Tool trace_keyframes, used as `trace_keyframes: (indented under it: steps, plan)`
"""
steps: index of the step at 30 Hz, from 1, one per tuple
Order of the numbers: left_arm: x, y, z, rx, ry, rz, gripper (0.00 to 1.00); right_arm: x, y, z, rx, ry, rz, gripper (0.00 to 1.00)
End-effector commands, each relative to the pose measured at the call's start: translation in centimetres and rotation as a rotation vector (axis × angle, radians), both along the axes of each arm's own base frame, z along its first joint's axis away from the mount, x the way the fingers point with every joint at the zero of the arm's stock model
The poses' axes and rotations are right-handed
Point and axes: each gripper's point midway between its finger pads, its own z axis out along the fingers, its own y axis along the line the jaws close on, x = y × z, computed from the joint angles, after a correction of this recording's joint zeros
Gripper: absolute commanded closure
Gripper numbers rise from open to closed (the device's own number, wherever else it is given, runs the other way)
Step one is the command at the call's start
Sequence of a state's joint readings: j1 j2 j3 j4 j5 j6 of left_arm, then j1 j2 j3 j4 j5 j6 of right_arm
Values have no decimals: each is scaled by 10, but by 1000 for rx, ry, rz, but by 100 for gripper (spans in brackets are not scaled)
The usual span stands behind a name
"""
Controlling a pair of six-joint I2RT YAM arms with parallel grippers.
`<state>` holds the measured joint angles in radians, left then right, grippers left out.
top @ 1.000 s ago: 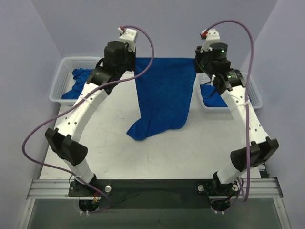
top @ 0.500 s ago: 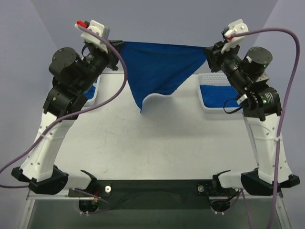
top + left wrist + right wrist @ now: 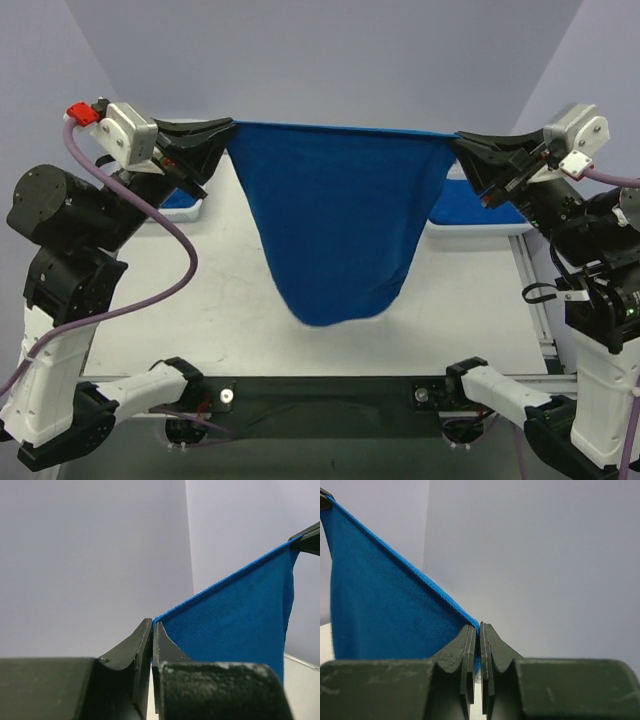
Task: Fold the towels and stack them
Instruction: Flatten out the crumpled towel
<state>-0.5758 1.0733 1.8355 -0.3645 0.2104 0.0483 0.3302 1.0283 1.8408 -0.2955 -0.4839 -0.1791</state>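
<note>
Towel (image 3: 335,230) hangs taut btwn left gripper (image 3: 231,126) & right gripper (image 3: 459,139), both high.

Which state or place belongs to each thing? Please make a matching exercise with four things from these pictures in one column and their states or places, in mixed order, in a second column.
Things
1. held towel
2. left gripper
3. right gripper
4. table

States or places
A. shut on the towel's corner at the left of the top view
B. white surface lying below the blue cloth
C. hangs spread between both arms, its top edge taut
D. shut on the towel's corner at the right of the top view

Pairs: 1-C, 2-A, 3-D, 4-B
</note>
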Motion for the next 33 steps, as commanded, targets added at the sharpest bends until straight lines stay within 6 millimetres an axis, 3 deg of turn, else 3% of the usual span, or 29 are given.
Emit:
trace_keyframes:
  steps: [1,4,7,8,10,11,13,14,15,16,17,19,20,21,22,24,28,33]
  plan:
    - [10,35,20,-96,-9,165,100,20,-22,10,53,-13,-138,100]
    - [46,32,-10,-83,85,254,100,48,-17,-14,36,66,-160,100]
    - [98,26,-55,-36,199,366,100,92,-12,-47,11,168,-208,100]
    - [123,18,-78,-1,247,394,100,117,-6,-67,-11,225,-221,100]
    - [172,18,-125,46,346,474,100,147,-4,-92,-37,289,-260,100]
    - [187,17,-138,58,363,490,100,174,2,-119,-64,353,-276,100]
    - [228,18,-191,84,458,553,100,201,3,-148,-96,413,-312,100]
    - [243,19,-202,80,456,574,100,224,6,-178,-127,470,-328,100]
    - [255,20,-216,86,471,592,100,236,9,-189,-134,479,-336,100]
    - [275,16,-250,112,524,607,100,248,8,-202,-145,495,-358,100]
    - [288,23,-260,101,539,625,100,264,11,-230,-170,539,-369,100]
    - [314,23,-292,107,590,634,100,284,11,-248,-181,537,-394,100]
    - [323,27,-299,106,595,647,100,298,10,-272,-203,568,-421,100]
    - [330,27,-305,113,600,652,100,307,7,-277,-210,557,-439,100]
    - [340,24,-324,137,627,644,100,313,6,-284,-215,563,-452,100]
    - [351,22,-324,132,621,628,100,327,5,-305,-230,585,-468,100]
    - [364,16,-343,142,632,587,100,339,3,-333,-251,620,-478,100]
    - [363,14,-368,137,692,544,100,340,2,-367,-281,680,-471,100]
